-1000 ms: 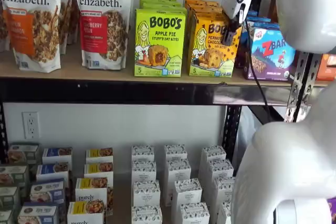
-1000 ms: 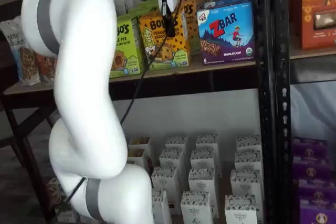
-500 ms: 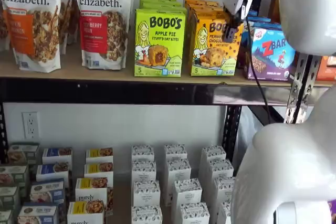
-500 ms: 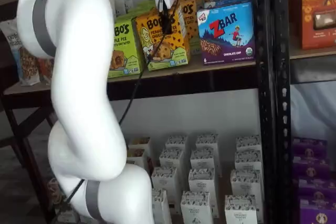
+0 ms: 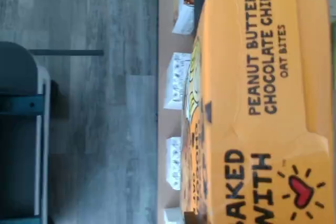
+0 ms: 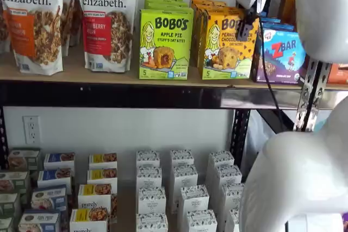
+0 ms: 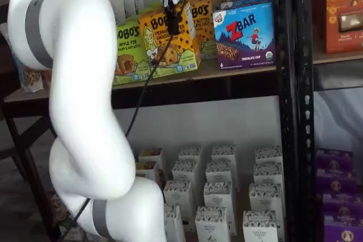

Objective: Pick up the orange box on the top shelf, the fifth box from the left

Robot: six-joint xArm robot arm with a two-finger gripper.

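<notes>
The orange box is a Bobo's Peanut Butter Chocolate Chip carton at the front of the top shelf. In both shelf views my gripper comes down from above, its black fingers closed over the box's upper edge. In a shelf view the box is tilted and drawn out toward the shelf's front rail, with the gripper on its top. The right part of the wrist view is filled by the box's orange top panel, very close.
A lime-green Bobo's Apple Pie box stands to the left and a blue ZBar box to the right. More orange boxes stand behind. Granola bags are further left. White cartons fill the lower shelf.
The gripper has risen slightly and pulled toward the shelf's front with the orange box in it; the box has shifted out from its row and tilted.
</notes>
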